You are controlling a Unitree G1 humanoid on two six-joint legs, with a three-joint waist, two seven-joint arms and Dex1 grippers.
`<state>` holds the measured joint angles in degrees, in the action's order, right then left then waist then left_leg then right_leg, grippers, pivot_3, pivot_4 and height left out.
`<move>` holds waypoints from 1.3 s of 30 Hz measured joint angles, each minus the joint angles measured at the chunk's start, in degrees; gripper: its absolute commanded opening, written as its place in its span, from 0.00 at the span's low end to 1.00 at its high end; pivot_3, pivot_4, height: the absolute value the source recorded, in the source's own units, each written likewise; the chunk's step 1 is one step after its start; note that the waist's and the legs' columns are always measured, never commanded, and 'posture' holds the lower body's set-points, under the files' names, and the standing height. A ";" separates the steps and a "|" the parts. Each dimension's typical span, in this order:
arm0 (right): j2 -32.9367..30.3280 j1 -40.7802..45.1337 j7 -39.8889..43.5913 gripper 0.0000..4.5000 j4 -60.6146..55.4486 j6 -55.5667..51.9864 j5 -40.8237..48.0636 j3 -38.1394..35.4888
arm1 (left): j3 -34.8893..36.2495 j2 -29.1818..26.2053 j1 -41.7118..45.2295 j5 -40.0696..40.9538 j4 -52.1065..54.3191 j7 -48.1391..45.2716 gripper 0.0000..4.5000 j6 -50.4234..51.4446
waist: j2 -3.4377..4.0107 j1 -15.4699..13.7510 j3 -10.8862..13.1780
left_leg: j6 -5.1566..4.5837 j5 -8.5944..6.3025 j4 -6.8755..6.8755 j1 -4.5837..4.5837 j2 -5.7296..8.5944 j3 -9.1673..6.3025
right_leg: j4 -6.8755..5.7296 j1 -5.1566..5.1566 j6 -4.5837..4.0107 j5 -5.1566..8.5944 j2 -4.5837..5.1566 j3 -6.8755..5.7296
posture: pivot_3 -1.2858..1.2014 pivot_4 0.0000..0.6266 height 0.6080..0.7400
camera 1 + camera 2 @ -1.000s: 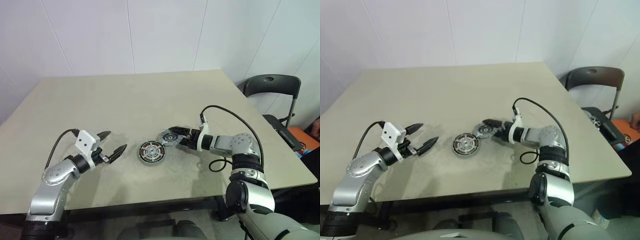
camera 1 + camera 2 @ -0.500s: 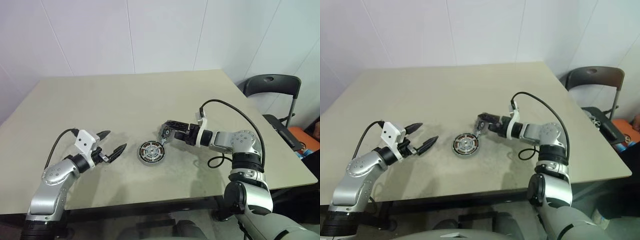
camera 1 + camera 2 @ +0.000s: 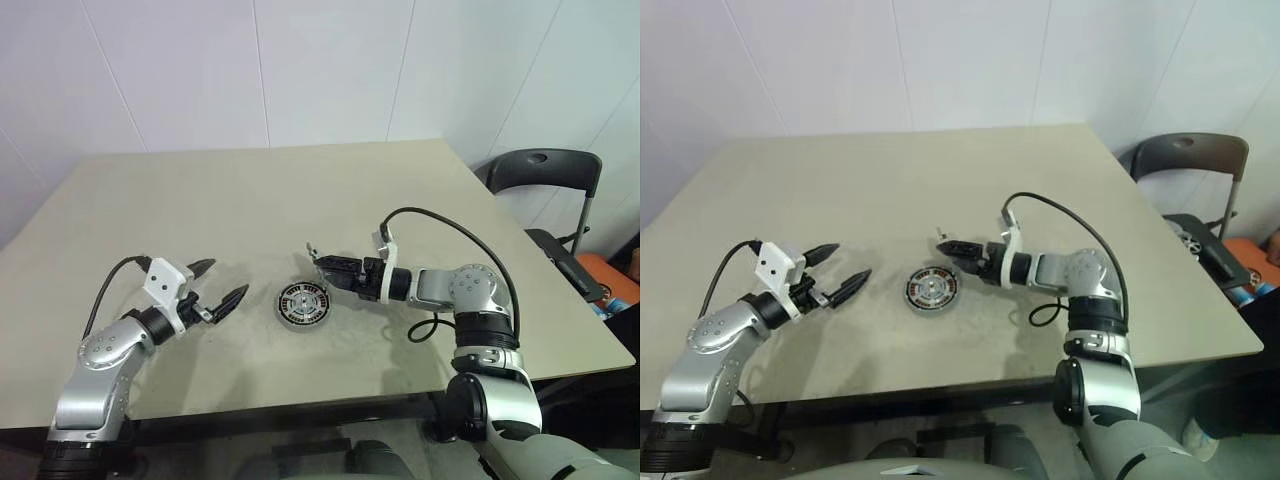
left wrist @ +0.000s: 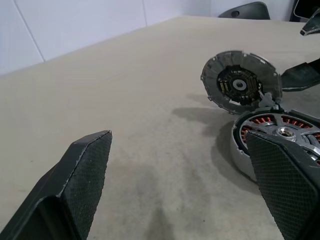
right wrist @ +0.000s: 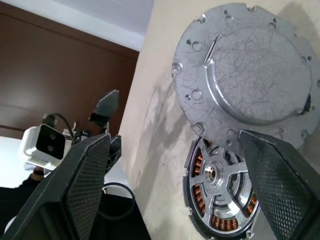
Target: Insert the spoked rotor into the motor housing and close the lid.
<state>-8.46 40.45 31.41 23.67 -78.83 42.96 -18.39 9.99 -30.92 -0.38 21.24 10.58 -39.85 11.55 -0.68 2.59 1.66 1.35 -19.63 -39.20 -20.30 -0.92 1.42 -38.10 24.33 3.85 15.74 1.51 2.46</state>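
Grey metal marks the piece now in play: the lid is stood on its notched edge, propped against the far-right rim of the motor housing. The housing lies flat on the table, near the middle of the front edge. Inside it, copper windings are seen beneath pale spokes and a hub, so the spoked rotor is judged to be seated already, though this cannot be settled for certain.

The right gripper is held spread wide just to the right of the lid. One fingertip is placed at the lid's rim and the other stands apart from it, so no clamp across the lid is seen. The left gripper is also spread wide and empty, hovering left of the housing and nearer the front-left corner.

The closing step is judged to be in hand. Next, the lid must be tipped flat over the housing, centred on the hub, with its notches lined up, and pressed home without the housing being pushed aside.
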 measured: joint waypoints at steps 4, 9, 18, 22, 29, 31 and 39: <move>-1.26 0.00 0.11 0.96 0.78 3.50 -1.75 1.40 | 0.05 -0.01 0.01 0.00 -0.74 -0.12 1.00 -0.11 | 0.00 -0.04 0.00 | 0.00 0.00 0.00 0.00 0.00 0.00 | 0.00 0.00 0.00 0.00 0.00 0.00 | 0.52 0.00 1.00; -1.72 -0.01 0.15 0.96 2.74 8.57 -4.12 2.67 | 0.08 -0.01 0.19 -0.01 -1.06 -0.31 1.00 -0.83 | 0.00 0.07 0.00 | 0.00 0.00 0.01 0.00 0.00 0.00 | 0.00 0.01 0.00 0.00 0.00 0.00 | 0.52 0.00 1.00; -1.36 0.76 0.88 0.96 7.16 13.69 -6.72 4.75 | 0.10 -0.05 0.28 -0.01 -1.45 -0.69 1.00 -0.94 | 0.00 0.05 0.00 | 0.00 0.00 0.01 0.00 0.00 0.00 | 0.00 0.01 0.00 0.00 0.01 0.00 | 0.52 0.00 1.00; -0.39 1.88 0.98 0.96 9.54 15.76 -7.79 5.43 | 0.12 -0.05 0.41 -0.02 -1.45 -0.67 1.00 -0.97 | 0.00 0.07 0.00 | 0.00 0.00 0.01 0.00 -0.01 0.00 | 0.00 0.01 0.00 0.00 0.01 0.00 | 0.52 0.00 1.00; 0.86 2.92 0.35 0.96 14.26 19.52 -9.67 5.93 | 0.32 -0.05 0.57 -0.02 -1.45 -0.53 1.00 -0.98 | 0.00 0.03 0.00 | 0.00 0.00 0.01 -0.01 0.00 0.00 | 0.00 0.02 0.00 0.00 0.04 0.00 | 0.52 0.00 1.00; 1.05 2.96 0.34 0.96 14.51 20.19 -9.69 5.63 | 0.32 -0.05 0.56 -0.02 -1.45 -0.47 1.00 -0.98 | 0.01 0.03 0.00 | 0.00 0.00 0.01 0.00 -0.01 0.00 | -0.01 0.02 0.00 0.00 0.04 0.00 | 0.52 0.00 1.00; 1.87 2.81 2.80 0.96 11.84 18.71 -5.55 2.25 | 0.36 -0.06 0.60 -0.01 -1.44 -0.02 1.00 -0.97 | 0.02 0.02 0.01 | -0.01 -0.01 0.02 -0.04 -0.01 -0.01 | 0.00 0.06 0.00 0.00 0.05 0.00 | 0.52 0.00 1.00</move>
<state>-6.59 43.26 34.21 35.51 -60.12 37.41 -16.14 10.35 -30.98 0.22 21.23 9.14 -39.88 10.58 -0.65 2.61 1.68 1.34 -19.64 -39.19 -20.34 -0.93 1.41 -38.10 24.38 3.85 15.74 1.56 2.46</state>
